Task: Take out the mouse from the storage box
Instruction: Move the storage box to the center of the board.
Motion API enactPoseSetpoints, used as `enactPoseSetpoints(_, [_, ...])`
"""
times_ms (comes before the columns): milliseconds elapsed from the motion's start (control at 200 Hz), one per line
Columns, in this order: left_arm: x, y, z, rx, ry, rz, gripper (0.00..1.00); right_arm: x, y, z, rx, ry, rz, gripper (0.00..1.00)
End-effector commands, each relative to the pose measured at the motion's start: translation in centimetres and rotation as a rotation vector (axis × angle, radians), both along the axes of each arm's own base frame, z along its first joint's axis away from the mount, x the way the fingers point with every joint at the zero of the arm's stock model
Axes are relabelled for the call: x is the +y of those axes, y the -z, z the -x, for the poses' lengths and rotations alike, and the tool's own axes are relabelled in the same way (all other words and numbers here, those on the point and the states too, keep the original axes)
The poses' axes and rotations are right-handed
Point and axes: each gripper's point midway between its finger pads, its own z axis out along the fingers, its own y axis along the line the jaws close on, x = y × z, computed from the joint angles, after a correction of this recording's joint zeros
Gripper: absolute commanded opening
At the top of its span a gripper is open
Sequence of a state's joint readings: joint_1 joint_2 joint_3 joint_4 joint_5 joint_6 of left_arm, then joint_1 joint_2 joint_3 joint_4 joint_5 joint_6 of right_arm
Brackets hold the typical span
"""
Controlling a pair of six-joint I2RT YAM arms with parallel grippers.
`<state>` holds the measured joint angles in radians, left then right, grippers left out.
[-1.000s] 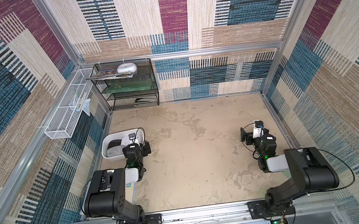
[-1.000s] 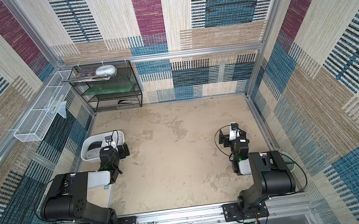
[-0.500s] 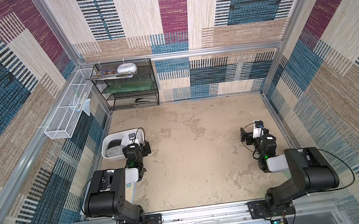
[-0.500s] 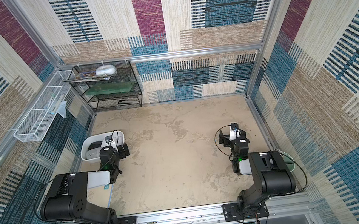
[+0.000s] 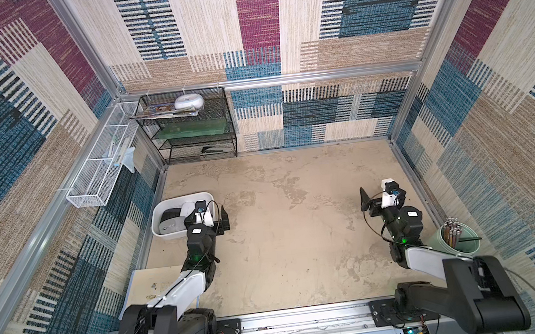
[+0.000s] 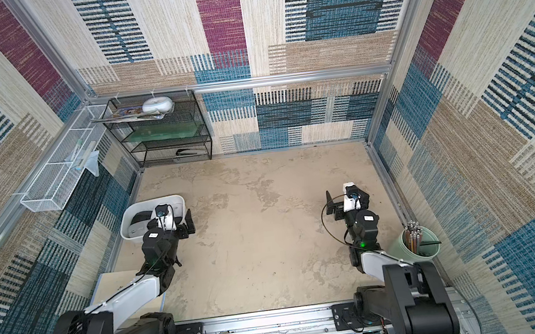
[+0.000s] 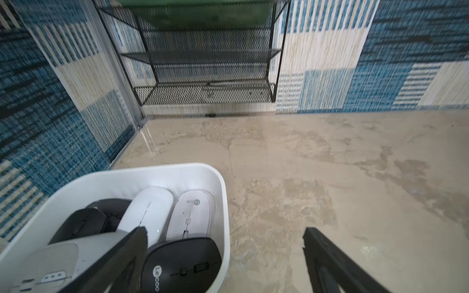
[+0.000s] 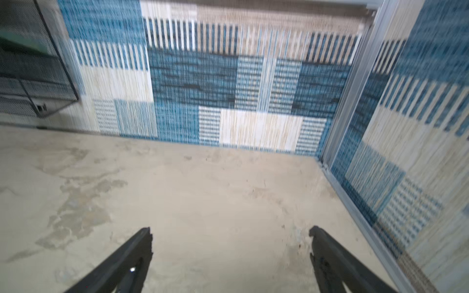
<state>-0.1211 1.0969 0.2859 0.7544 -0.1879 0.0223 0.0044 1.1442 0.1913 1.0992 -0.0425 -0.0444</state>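
Hovering over the storage box (image 7: 114,181) at its near right corner, the left gripper (image 7: 225,231) has its jaws spread wide with nothing in them. The box sits by the table's (image 5: 299,238) left edge, with the black mouse (image 7: 182,263) and the others all inside, so nothing's out yet. The right gripper (image 8: 231,230) is spread open and empty too, near the right edge. Grab and lift both left, I'd say.

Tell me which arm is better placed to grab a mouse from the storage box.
Left. The left gripper hangs open at the storage box, one finger over the mice; the right gripper, also open, is across the table.
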Motion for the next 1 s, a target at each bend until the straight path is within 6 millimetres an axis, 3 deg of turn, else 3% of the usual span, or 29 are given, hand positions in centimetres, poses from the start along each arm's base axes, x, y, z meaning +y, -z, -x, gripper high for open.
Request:
enactPoseSetpoints(0, [0.2, -2.0, 0.6, -0.025, -0.027, 0.115, 0.99, 0.1, -1.3, 0.5, 0.013, -0.009, -0.125, 0.99])
enactPoseSetpoints(90, [1.5, -3.3, 0.1, -0.008, -0.137, 0.270, 0.99, -1.3, -2.4, -0.1, 0.087, 0.069, -0.443, 0.99])
enactPoseSetpoints(185, [3.3, -3.0, -0.3, 0.099, -0.311, 0.439, 0.99, -2.4, -0.7, -0.6, 0.240, 0.178, -0.688, 0.99])
enactPoseSetpoints(260, [2.9, -2.6, -1.1, 0.198, -0.319, 0.458, 0.99, 0.3, -0.6, -1.7, 0.301, 0.020, -0.662, 0.99])
enactPoseSetpoints(386, [0.6, -1.3, -3.3, 0.360, -0.216, 0.433, 0.99, 3.0, 1.1, -3.7, 0.503, -0.091, -0.601, 0.99])
enactPoseSetpoints(571, [-1.4, 2.3, -5.4, 0.583, -0.171, 0.425, 0.99, 4.3, 3.6, -4.6, 0.617, -0.106, -0.588, 1.00])
enactPoseSetpoints(867, [-1.9, 7.1, -7.1, 0.748, -0.179, 0.425, 0.99, 7.7, 4.1, -4.9, 0.654, -0.141, -0.480, 0.99])
enactPoseSetpoints(997, [-2.7, 8.3, -7.6, 0.786, -0.147, 0.454, 0.95, 9.4, 4.9, -4.3, 0.695, -0.153, -0.426, 0.98])
